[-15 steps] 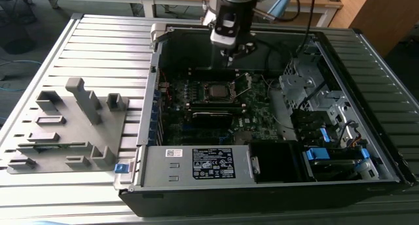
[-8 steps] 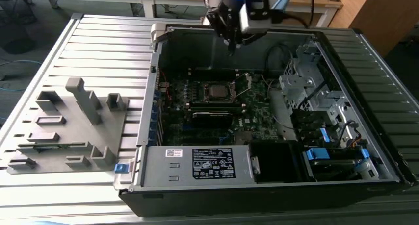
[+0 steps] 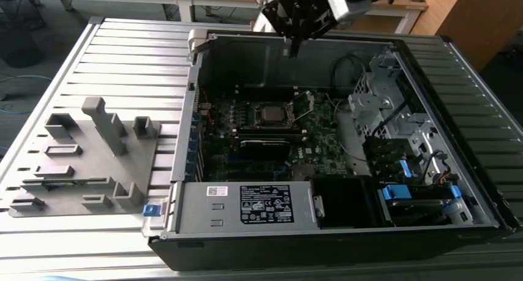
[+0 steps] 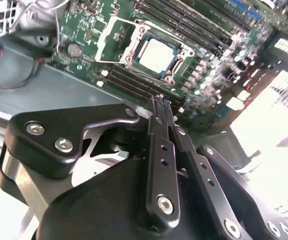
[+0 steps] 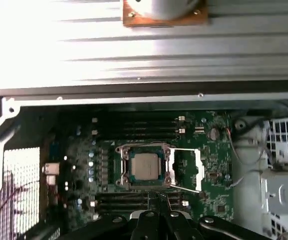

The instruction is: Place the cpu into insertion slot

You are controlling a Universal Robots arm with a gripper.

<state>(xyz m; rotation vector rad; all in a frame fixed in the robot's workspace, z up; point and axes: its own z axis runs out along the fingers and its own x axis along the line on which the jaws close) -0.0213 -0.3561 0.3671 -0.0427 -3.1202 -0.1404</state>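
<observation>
Ridged metal surface (image 3: 122,67) under open computer case (image 3: 425,232); cpu (image 5: 145,165) seated in insertion slot (image 5: 127,172); gripper (image 4: 162,101) above, clenched, empty.

The arm reaches down from above, its wrist carrying the black gripper (image 3: 293,48) with fingers pointing downward. In the second wrist view the gripper (image 4: 162,101) has its 2 fingers pressed together at the tips, holding nothing.

Open air lies above the insertion slot (image 3: 271,114) at the exterior view's centre; case walls (image 3: 245,54) and the drive cage (image 3: 384,103) to its right hem it
</observation>
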